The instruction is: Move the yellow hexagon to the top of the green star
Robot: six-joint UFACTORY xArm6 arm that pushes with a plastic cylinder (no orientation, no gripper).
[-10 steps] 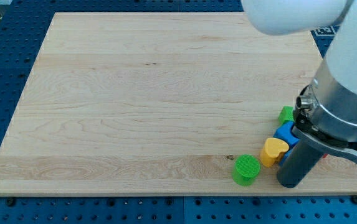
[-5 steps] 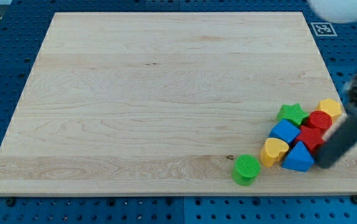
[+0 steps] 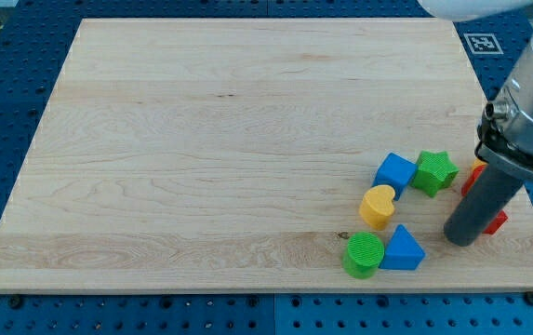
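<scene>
Yellow hexagon (image 3: pixel 477 167) sits at the desk's (image 3: pixel 201 140) four o'clock, mostly hidden behind the rod, near the green star (image 3: pixel 433 171). No fingers; my tip (image 3: pixel 461 240) risks dragging red blocks (image 3: pixel 495 221) along instead.

My board (image 3: pixel 201 140) is pale wood, smooth and matt, its grain running across. At its four o'clock the green star (image 3: pixel 434 171) and blue cube (image 3: pixel 395 173) look like matt plastic. The green cylinder (image 3: pixel 365 254) shows a ridged top. My rod (image 3: pixel 475 212) is dark and matt.
</scene>
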